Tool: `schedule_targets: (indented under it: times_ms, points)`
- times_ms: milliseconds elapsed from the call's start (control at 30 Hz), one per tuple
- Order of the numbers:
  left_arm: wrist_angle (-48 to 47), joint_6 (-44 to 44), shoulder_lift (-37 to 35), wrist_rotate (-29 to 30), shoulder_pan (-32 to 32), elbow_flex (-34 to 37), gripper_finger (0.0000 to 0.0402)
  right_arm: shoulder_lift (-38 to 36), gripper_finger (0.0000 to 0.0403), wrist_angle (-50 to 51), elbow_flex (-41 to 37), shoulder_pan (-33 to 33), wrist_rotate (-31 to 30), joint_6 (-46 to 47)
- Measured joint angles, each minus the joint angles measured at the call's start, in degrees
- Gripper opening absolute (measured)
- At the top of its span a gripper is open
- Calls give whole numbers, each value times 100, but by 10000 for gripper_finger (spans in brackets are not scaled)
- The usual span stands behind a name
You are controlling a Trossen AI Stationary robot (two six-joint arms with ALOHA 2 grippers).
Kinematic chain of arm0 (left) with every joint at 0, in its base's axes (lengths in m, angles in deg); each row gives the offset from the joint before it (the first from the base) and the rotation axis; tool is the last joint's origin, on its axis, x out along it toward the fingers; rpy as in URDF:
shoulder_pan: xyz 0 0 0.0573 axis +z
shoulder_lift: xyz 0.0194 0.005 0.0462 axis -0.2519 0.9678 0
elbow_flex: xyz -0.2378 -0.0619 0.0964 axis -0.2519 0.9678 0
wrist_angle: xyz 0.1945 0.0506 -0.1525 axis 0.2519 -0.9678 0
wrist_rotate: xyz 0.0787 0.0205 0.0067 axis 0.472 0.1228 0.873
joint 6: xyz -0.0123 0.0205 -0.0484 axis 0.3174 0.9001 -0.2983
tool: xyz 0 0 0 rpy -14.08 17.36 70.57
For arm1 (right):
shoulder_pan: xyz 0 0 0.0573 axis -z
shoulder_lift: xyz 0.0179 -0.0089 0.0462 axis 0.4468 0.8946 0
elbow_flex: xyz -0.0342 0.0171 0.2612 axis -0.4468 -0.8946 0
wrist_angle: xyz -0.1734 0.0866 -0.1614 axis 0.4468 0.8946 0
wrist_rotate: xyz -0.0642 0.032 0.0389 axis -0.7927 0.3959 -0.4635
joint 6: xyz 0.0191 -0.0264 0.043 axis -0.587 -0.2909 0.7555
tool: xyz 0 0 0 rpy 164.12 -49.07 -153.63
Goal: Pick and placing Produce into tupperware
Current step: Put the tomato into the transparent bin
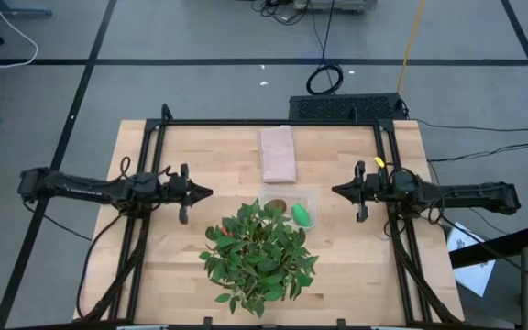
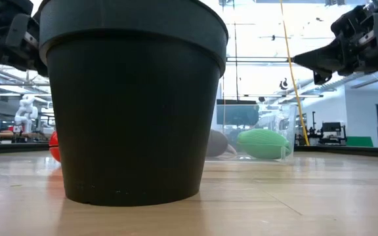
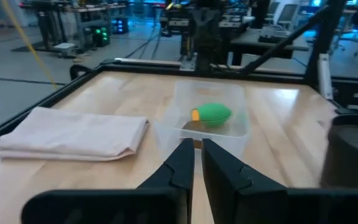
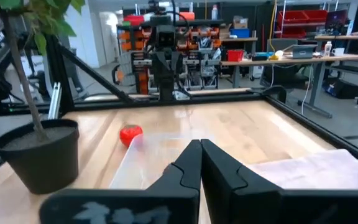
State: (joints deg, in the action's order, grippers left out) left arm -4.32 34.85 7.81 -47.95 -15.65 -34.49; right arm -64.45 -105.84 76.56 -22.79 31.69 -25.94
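Both arms are hanging level above the table, well apart, facing each other across the potted plant (image 1: 259, 252). Left gripper (image 1: 207, 193) is clenched with nothing between its fingers; right gripper (image 1: 335, 191) likewise, pinched closed and empty — likely a parked pose between picks.

Clear tupperware (image 1: 312, 196) is sitting just beside the plant, between the grippers. It is holding the green oval piece (image 3: 214, 113) and the brown kiwi-like piece (image 1: 276, 204).

Red round piece (image 4: 130, 134) is lying outside the tub on the wood, near the pot (image 2: 133, 98); judged still to go in.

Folded beige cloth (image 1: 278, 152) is lying beyond the tub, untouched.
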Motion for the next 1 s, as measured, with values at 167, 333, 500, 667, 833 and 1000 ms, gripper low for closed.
schedule_targets:
  times_ms: [167, 333, 500, 667, 833, 1000]
  points:
    - [-287, -195, 0, -95, -328, -221, 74, -13, 0, -582, -197, 1, -11, 46]
    - [-441, -360, 1, 13, -664, -292, 150, -5, 0, -718, -202, 0, -11, 46]
    - [-392, -461, 138, -57, -963, -294, 218, -1, 0, -729, -213, 0, -13, 46]
    - [-435, -499, 465, 111, -1230, -454, 243, 2, 0, -660, -218, 0, -13, 46]
    - [-746, -502, 1077, -247, -1506, -1083, 244, 0, 0, -631, -223, 0, -13, 55]
    - [-1377, -740, 1887, -287, -1689, -1829, 244, 0, 0, -614, -224, 0, -5, 68]
